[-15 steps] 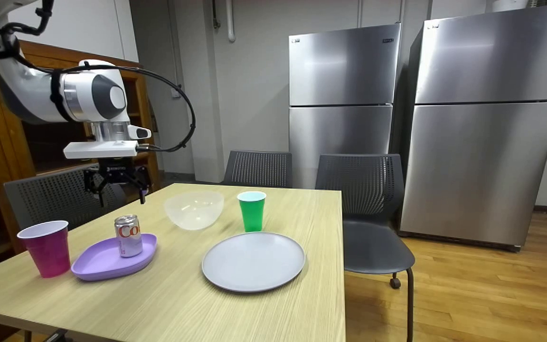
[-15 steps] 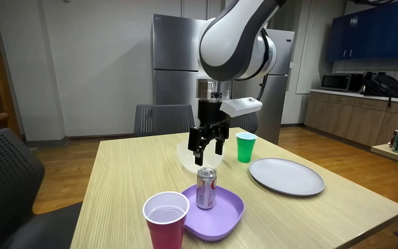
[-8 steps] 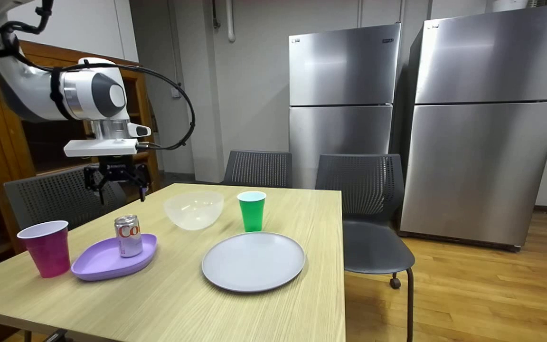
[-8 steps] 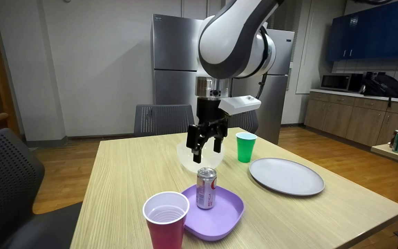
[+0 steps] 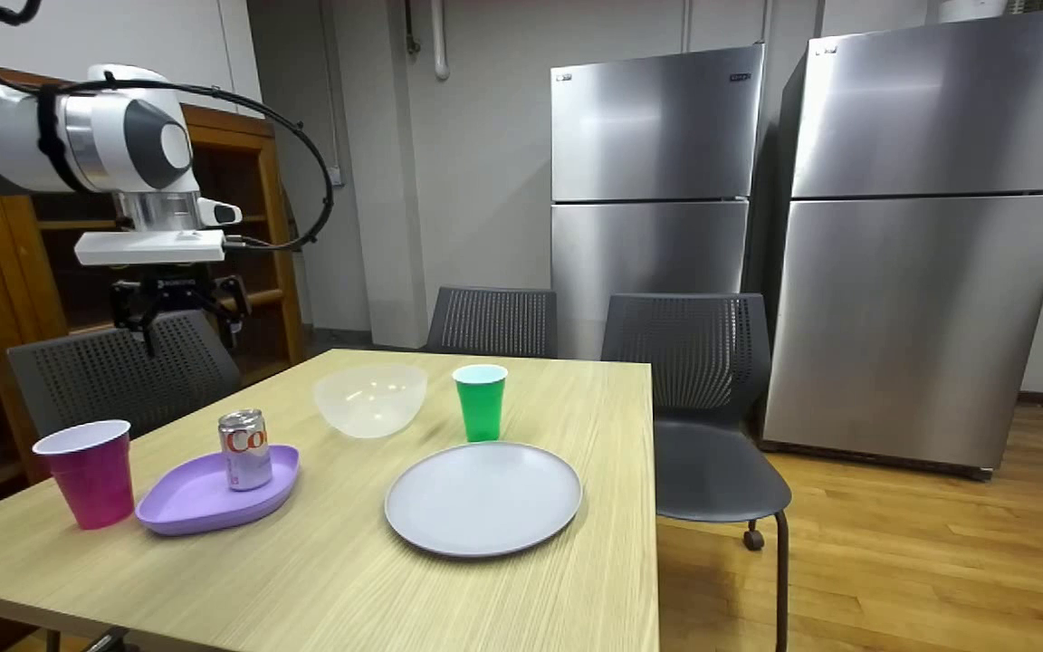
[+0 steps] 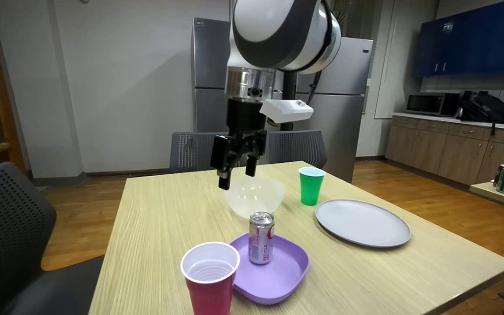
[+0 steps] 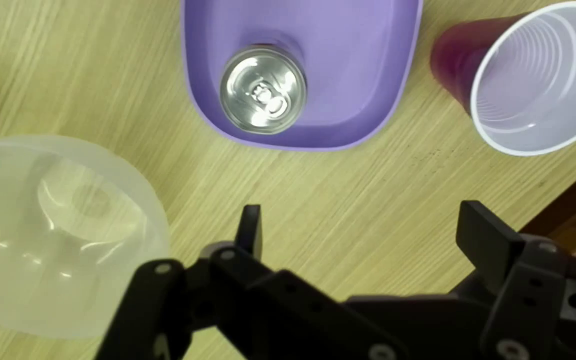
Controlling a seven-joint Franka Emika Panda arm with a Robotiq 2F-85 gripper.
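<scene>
My gripper (image 5: 189, 345) is open and empty, held above the table, with its fingers pointing down. It also shows in an exterior view (image 6: 237, 177) and in the wrist view (image 7: 363, 220), its fingers wide apart over bare wood. A silver soda can (image 6: 261, 238) stands upright on a purple plate (image 6: 274, 280); in the wrist view the can's top (image 7: 263, 90) lies ahead of the fingers. A magenta cup (image 5: 91, 480) stands beside the plate, upright. A translucent bowl (image 7: 68, 280) is left of the fingers in the wrist view. The gripper touches none of these.
A green cup (image 5: 483, 407) and a grey plate (image 5: 483, 500) are on the wooden table (image 5: 304, 580) past the bowl. Dark chairs (image 5: 693, 389) stand round the table. A wooden cabinet (image 5: 241, 226) is behind the arm. Two steel refrigerators (image 5: 653, 136) stand against the wall.
My gripper has risen and moved left in both exterior views, away from above the can. It stays open. The can, plates, cups and bowl have not moved.
</scene>
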